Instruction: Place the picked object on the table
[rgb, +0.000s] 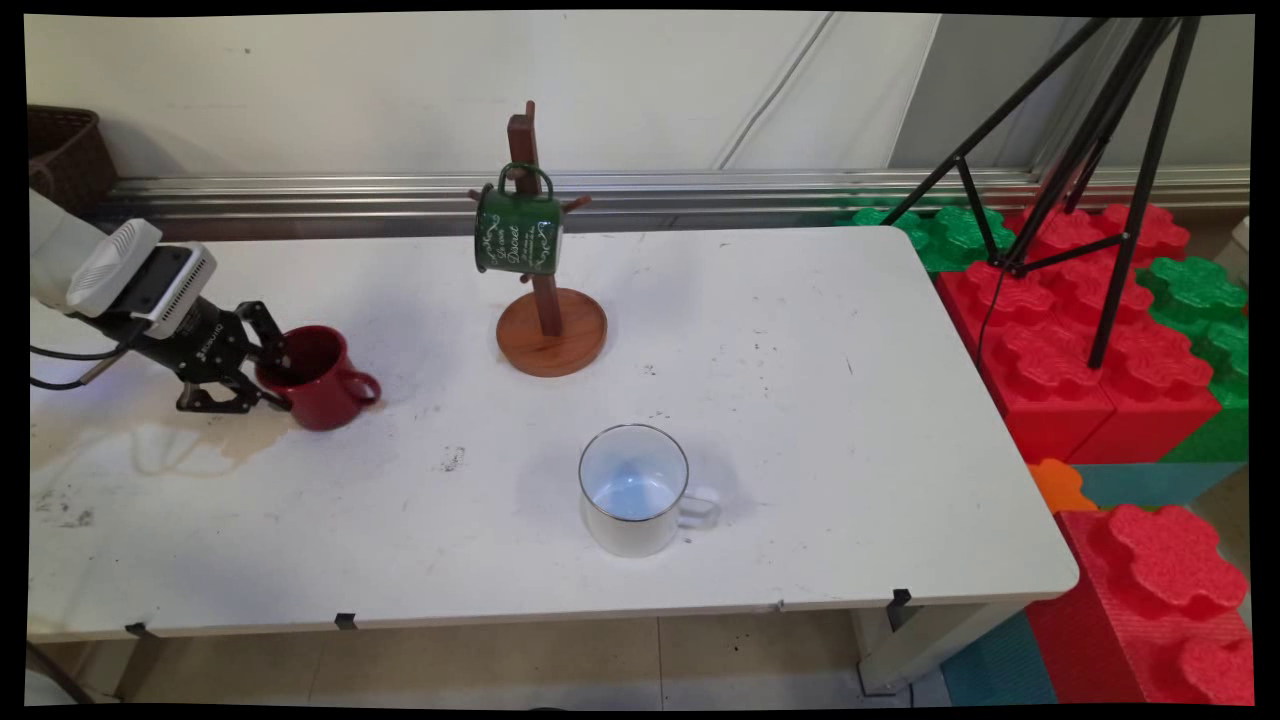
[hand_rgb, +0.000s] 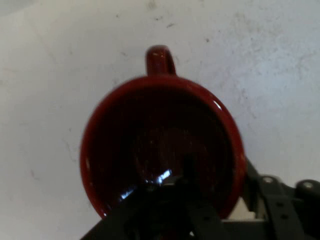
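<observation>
At the left side of the bench (rgb: 820, 420), the hand (rgb: 268, 385) grips the red mug (rgb: 318, 378) by its rim: one finger is inside the cup and the other is outside, against the wall on the side away from the handle, so the hand is closed narrow on the mug's wall. The mug leans a little toward the hand and its handle points to the right, toward the middle of the bench. In the hand view the mug's opening fills the centre, the handle is at the top, and the inner finger (hand_rgb: 187, 172) lies dark against the glossy inside. I cannot tell if the base is just off the bench or rests on one edge. Such a rim grip on a smooth glazed wall seems to me easy to slip or to turn, so I judge that the hold needs firm pressure and slow, level motion without sudden rotation. Well apart stand the wooden mug tree (rgb: 545, 320), with a green mug (rgb: 518, 232) hanging on one peg, and a white enamel mug (rgb: 635, 490) nearer the front edge.
</observation>
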